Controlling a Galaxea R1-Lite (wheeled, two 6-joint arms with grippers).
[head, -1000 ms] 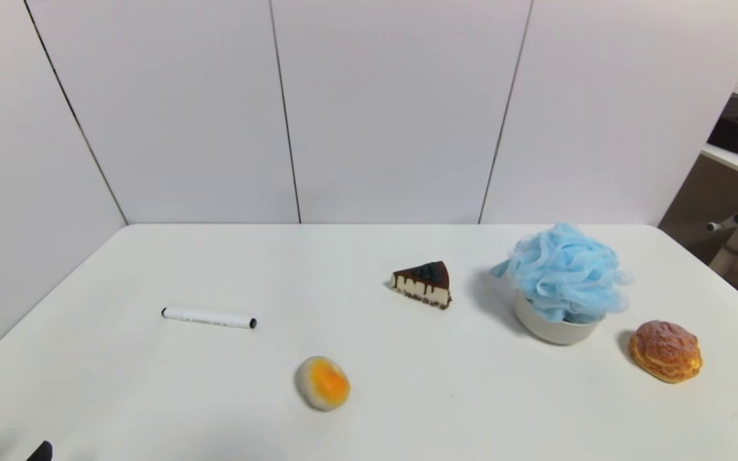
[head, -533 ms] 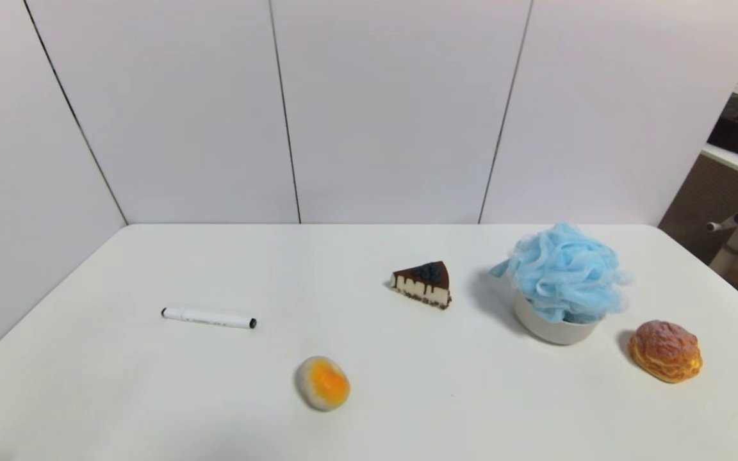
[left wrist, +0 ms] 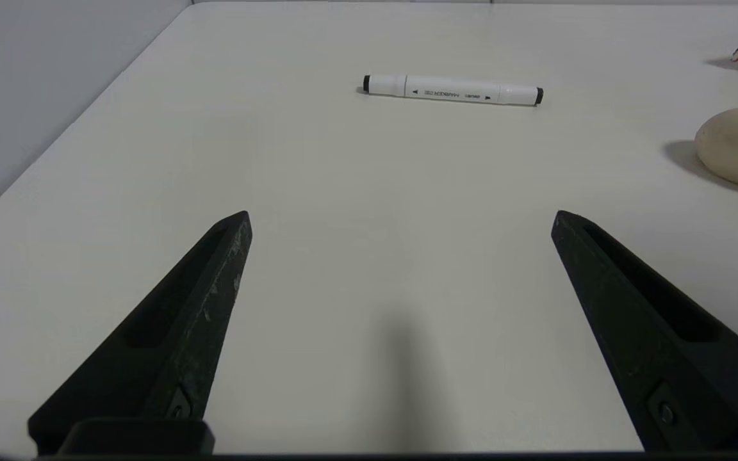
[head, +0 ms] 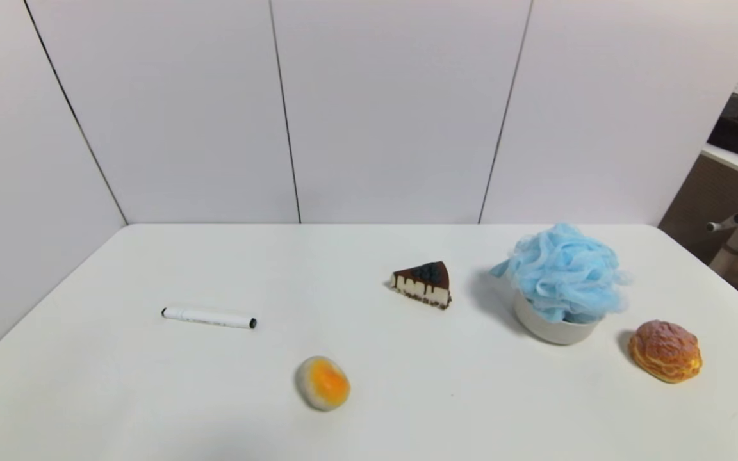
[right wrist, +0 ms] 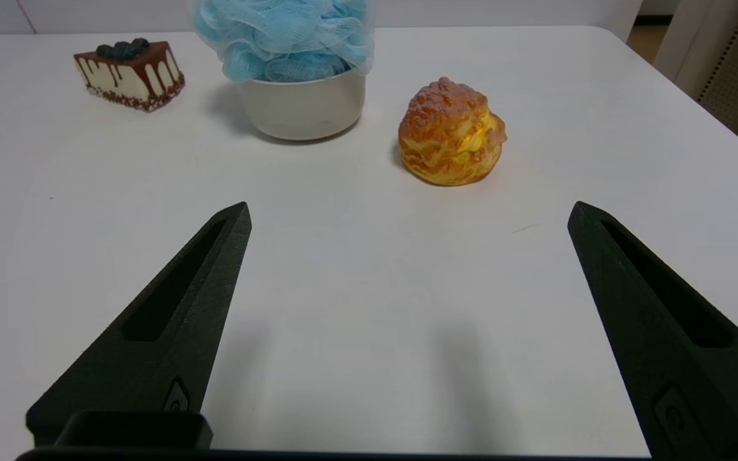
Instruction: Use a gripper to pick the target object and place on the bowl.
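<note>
The light blue mesh pouf (head: 564, 272) sits on top of the beige-grey bowl (head: 551, 326) at the table's right; both also show in the right wrist view, pouf (right wrist: 286, 35) over bowl (right wrist: 305, 105). Neither gripper shows in the head view. My right gripper (right wrist: 407, 214) is open and empty, low over the table's near right, short of the cream puff. My left gripper (left wrist: 401, 218) is open and empty over the near left, short of the marker.
A chocolate cake slice (head: 423, 283) lies left of the bowl. A brown cream puff (head: 665, 351) lies right of it. A white marker (head: 209, 317) lies at the left, an orange-topped round bun (head: 323, 382) near the front middle. White walls stand behind and left.
A black tip of my left gripper at the bottom left edge of the head view has drawn back out of sight. Nothing on the table has moved.
</note>
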